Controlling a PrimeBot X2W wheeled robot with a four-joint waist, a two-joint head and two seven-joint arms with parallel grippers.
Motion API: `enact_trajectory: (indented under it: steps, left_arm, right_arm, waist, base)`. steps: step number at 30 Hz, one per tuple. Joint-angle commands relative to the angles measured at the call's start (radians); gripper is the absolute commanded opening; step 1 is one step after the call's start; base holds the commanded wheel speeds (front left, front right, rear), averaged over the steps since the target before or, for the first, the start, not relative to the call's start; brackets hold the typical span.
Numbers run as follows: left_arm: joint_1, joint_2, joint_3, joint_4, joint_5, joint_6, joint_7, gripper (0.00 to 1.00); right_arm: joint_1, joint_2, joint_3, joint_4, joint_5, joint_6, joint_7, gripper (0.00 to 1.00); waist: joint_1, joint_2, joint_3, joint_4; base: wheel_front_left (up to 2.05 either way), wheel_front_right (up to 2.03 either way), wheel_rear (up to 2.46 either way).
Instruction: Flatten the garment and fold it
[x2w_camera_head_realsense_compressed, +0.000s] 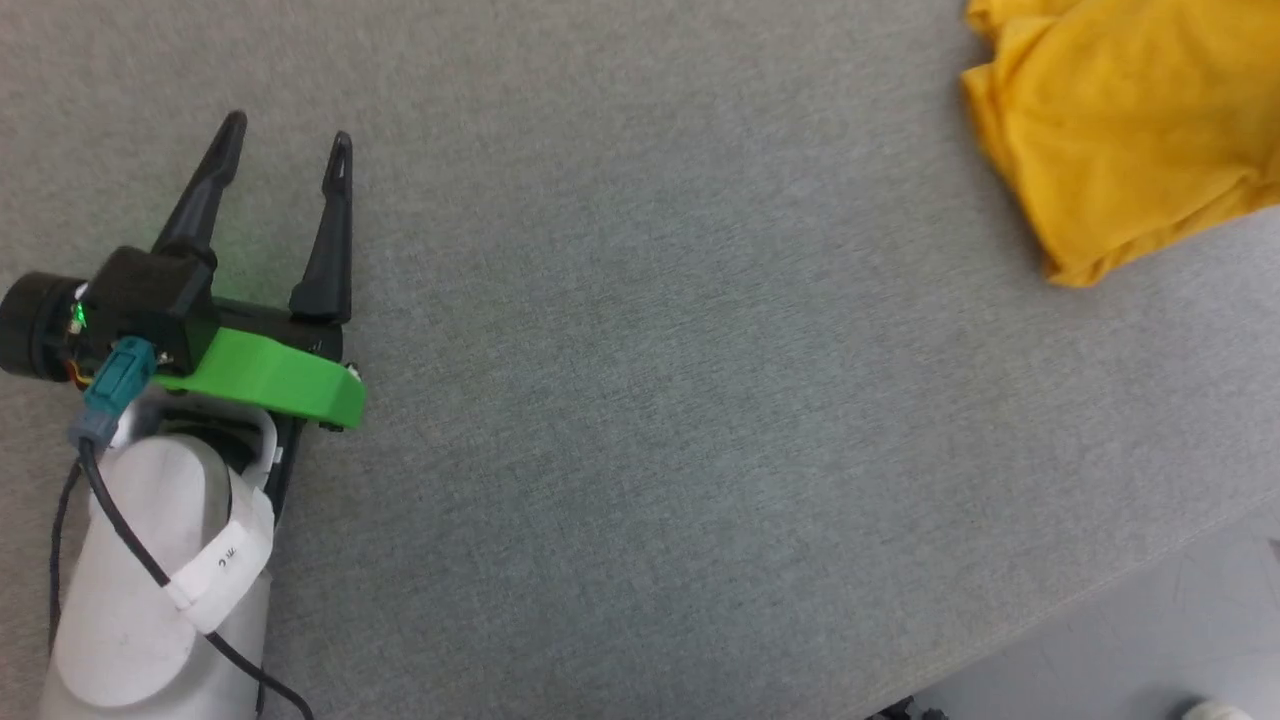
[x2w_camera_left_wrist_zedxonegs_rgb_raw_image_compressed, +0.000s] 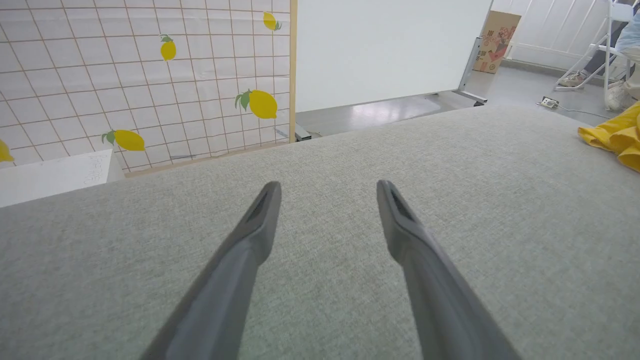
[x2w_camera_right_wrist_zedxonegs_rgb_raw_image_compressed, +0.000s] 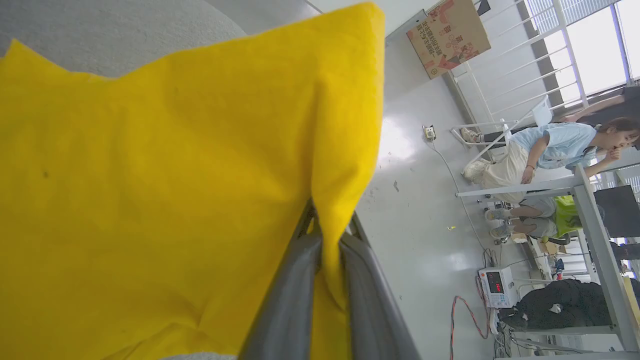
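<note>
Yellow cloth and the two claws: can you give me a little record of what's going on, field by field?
Table: grey fabric top
Garment: yellow, bunched up, not yet flattened
Left gripper: open, empty, over bare table, apart from the garment
Right gripper: shut on a fold of the garment
Print on garment: hidden

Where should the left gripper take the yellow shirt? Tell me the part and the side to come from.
Take the garment by its folded left edge, the one facing the open left gripper, coming in low across the table from the left. That edge lies as a thick lip on the surface, so a finger could likely slip under; the right gripper pinches a different fold.
</note>
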Motion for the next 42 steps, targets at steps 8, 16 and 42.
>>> enact_trajectory:
  steps: [8, 16, 42]
  left_arm:
    - [-0.015, 0.016, -0.003, -0.017, 0.003, 0.0, 0.004, 1.0]
    - [0.017, -0.022, -0.013, 0.055, -0.026, 0.013, -0.06, 1.0]
    - [0.182, -0.164, -0.009, 0.291, -0.142, 0.023, -0.164, 1.0]
  right_arm:
    - [-0.049, 0.028, -0.175, 0.088, -0.104, -0.002, -0.074, 0.0]
    - [-0.011, 0.053, -0.242, 0.113, -0.167, -0.002, -0.134, 1.0]
    - [0.575, 0.277, -0.03, -0.485, 0.355, -0.002, -0.292, 1.0]
  waist:
    - [-0.0001, -0.0001, 0.044, 0.061]
    - [-0.0001, -0.0001, -0.07, 0.108]
    - [-0.0001, -0.0001, -0.488, 0.419]
  base:
    - [0.0, 0.0, 0.0]
    - [0.0, 0.0, 0.0]
    - [0.0, 0.0, 0.0]
